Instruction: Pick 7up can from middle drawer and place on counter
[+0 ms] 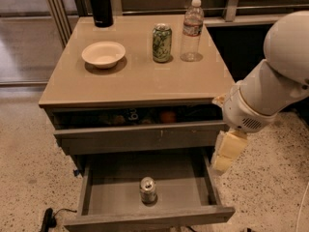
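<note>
The 7up can (148,189), pale silver with a silver top, stands upright in the middle of the open middle drawer (108,197), on its bare grey floor. The counter (135,81) is the beige top of the grey cabinet. My gripper (226,152) hangs from the white arm at the right, just outside the drawer's right wall, above and to the right of the can and apart from it.
On the counter stand a white bowl (103,54), an all-green patterned can (161,43), a clear water bottle (192,30) and a black bottle (101,5). The upper drawer (140,137) is slightly open with snacks inside. A cable (48,218) lies on the floor.
</note>
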Available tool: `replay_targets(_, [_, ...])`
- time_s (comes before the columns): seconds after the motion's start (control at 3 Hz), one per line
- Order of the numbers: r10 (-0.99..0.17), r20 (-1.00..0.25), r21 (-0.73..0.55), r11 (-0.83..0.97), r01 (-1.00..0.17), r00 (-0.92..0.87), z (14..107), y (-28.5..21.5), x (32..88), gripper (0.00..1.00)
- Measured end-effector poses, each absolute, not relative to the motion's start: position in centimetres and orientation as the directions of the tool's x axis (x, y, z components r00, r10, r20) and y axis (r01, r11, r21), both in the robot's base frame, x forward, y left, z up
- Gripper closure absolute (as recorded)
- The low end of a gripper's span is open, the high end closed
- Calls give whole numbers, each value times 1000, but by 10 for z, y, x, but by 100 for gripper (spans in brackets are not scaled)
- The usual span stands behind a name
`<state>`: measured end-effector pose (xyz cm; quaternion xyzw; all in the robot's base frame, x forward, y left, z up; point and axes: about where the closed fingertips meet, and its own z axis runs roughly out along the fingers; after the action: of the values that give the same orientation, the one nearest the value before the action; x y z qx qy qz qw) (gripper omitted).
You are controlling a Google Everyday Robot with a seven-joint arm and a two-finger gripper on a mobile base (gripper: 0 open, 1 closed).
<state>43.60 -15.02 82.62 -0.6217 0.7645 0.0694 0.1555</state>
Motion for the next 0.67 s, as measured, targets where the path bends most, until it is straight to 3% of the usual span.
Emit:
replay_targets(0.33, [-887, -416, -133, 275, -952, -199, 812, -143, 440, 0])
replay_targets(0.67, [-887, -416, -133, 275, -952, -199, 812, -143, 440, 0])
